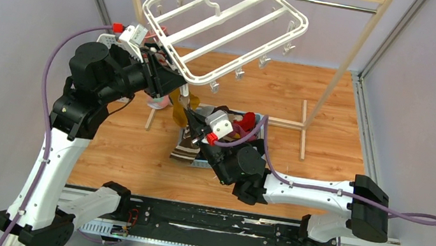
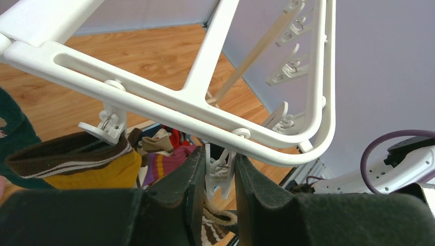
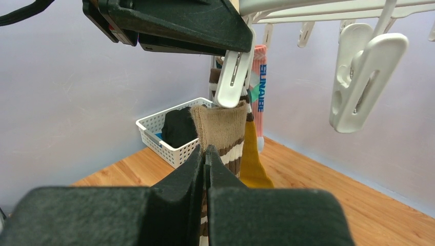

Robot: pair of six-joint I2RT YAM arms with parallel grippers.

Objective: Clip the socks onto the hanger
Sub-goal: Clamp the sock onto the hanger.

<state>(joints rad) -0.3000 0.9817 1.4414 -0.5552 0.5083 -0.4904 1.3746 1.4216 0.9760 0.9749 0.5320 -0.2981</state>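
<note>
The white hanger (image 1: 229, 25) hangs tilted from the rail, its frame (image 2: 169, 105) crossing the left wrist view. My left gripper (image 2: 219, 177) is shut on a dangling clip (image 2: 221, 174), squeezing it so its prongs spread. My right gripper (image 3: 206, 156) is shut on a brown-and-cream striped sock (image 3: 221, 128) and holds its cuff up at the mouth of that clip (image 3: 233, 77). I cannot tell whether the cuff is inside the clip. The sock's foot (image 1: 187, 148) hangs down below. A mustard sock (image 3: 251, 154) and a pink sock (image 3: 259, 87) hang clipped just behind.
A basket of mixed socks (image 1: 241, 123) sits on the wooden floor behind my right gripper (image 1: 195, 123). A white basket (image 3: 164, 138) with a black garment stands by the left wall. The wooden rack (image 1: 339, 69) frames the hanger. A free clip (image 3: 359, 77) hangs at right.
</note>
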